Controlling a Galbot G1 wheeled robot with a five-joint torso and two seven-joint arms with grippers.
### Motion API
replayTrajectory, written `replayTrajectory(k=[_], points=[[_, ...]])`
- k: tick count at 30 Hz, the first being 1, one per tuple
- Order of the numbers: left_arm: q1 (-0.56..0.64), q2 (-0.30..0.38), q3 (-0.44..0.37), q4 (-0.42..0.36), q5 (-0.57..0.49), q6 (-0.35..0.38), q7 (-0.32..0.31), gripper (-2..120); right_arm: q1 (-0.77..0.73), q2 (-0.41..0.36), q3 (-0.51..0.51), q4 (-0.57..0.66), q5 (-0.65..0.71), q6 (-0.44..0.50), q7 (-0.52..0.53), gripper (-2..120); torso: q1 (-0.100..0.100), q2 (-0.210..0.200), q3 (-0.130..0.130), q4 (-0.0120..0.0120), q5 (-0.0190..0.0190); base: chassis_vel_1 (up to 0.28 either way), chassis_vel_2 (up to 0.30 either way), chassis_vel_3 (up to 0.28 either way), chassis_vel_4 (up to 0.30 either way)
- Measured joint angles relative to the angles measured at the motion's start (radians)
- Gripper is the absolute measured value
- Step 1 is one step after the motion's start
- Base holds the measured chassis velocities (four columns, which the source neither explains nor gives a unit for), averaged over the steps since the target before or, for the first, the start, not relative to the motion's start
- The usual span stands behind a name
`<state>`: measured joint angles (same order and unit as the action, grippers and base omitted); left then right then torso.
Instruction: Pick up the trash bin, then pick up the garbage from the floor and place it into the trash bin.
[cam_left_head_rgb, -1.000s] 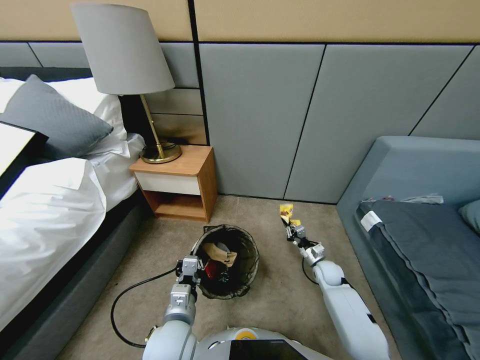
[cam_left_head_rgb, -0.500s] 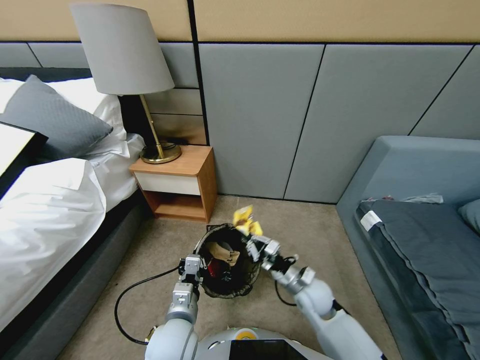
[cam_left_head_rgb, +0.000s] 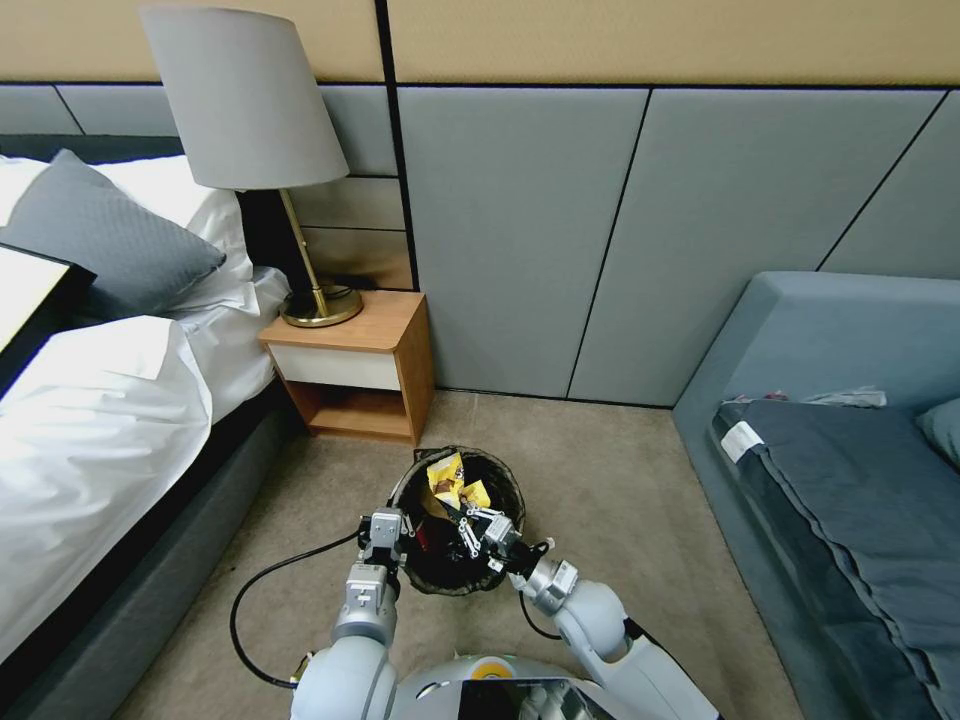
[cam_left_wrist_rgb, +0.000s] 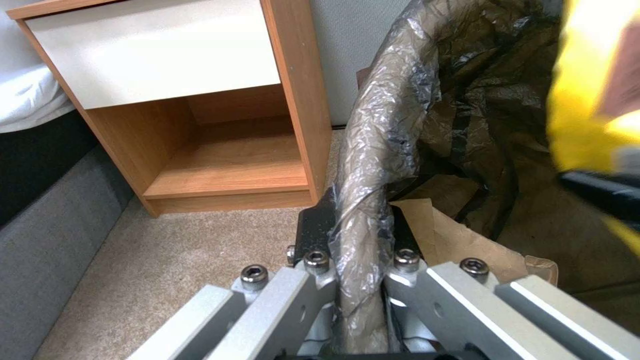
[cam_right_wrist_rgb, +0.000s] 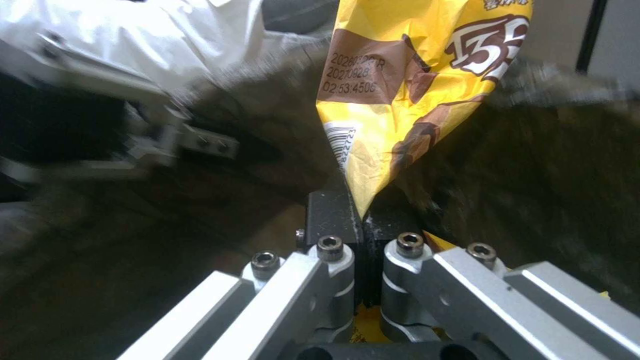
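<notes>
The trash bin (cam_left_head_rgb: 512, 500), lined with a dark bag, stands on the carpet in front of me. My left gripper (cam_left_head_rgb: 385, 528) is shut on its near-left rim; in the left wrist view the bag-covered rim (cam_left_wrist_rgb: 373, 165) runs between the closed fingers (cam_left_wrist_rgb: 363, 235). My right gripper (cam_left_head_rgb: 476, 526) hangs over the bin's mouth, shut on a yellow wrapper (cam_left_head_rgb: 447, 480). In the right wrist view the yellow and brown wrapper (cam_right_wrist_rgb: 413, 85) sticks up from the pinched gripper (cam_right_wrist_rgb: 363, 215). Crumpled brown paper (cam_left_wrist_rgb: 460, 240) lies inside the bin.
A wooden nightstand (cam_left_head_rgb: 350, 365) with a lamp (cam_left_head_rgb: 245, 110) stands just behind the bin. A bed (cam_left_head_rgb: 90, 420) flanks the left and a grey sofa (cam_left_head_rgb: 830, 480) the right. A black cable (cam_left_head_rgb: 270, 585) loops on the carpet. Open carpet (cam_left_head_rgb: 620, 480) lies right of the bin.
My right gripper lifted the yellow wrapper from the floor near the wall and carried it left, over the bin's mouth. The left gripper and bin stayed put.
</notes>
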<state>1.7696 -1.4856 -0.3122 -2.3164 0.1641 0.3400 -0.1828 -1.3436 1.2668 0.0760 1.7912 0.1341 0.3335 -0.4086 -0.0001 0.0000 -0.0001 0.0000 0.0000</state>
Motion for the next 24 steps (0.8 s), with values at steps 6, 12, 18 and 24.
replayTrajectory(k=[6,12,18,24], points=[[0.001,0.0,0.0,-0.003,0.0,0.0,0.0,0,0.007,0.009,0.007,-0.039,-0.009,0.008,0.019,7,0.0,0.0,0.0,0.0,-0.0001,0.0,0.0,0.0,0.0],[0.001,-0.001,0.001,-0.004,0.0,0.0,0.0,0,0.011,0.013,0.011,-0.047,-0.01,0.01,0.024,25,0.0,0.0,0.0,0.0,0.0,0.0,0.0,0.0,0.0],[0.0,-0.001,0.0,-0.004,0.0,0.0,0.0,0,0.008,0.015,0.013,-0.048,-0.013,0.01,0.024,54,0.0,0.0,0.0,0.0,0.0,0.0,0.0,0.0,0.0],[0.0,0.0,0.001,-0.005,0.0,0.0,0.001,0,0.002,0.011,0.013,-0.043,-0.013,0.01,0.024,76,0.0,0.0,0.0,0.0,0.0,0.0,0.0,0.0,0.0]])
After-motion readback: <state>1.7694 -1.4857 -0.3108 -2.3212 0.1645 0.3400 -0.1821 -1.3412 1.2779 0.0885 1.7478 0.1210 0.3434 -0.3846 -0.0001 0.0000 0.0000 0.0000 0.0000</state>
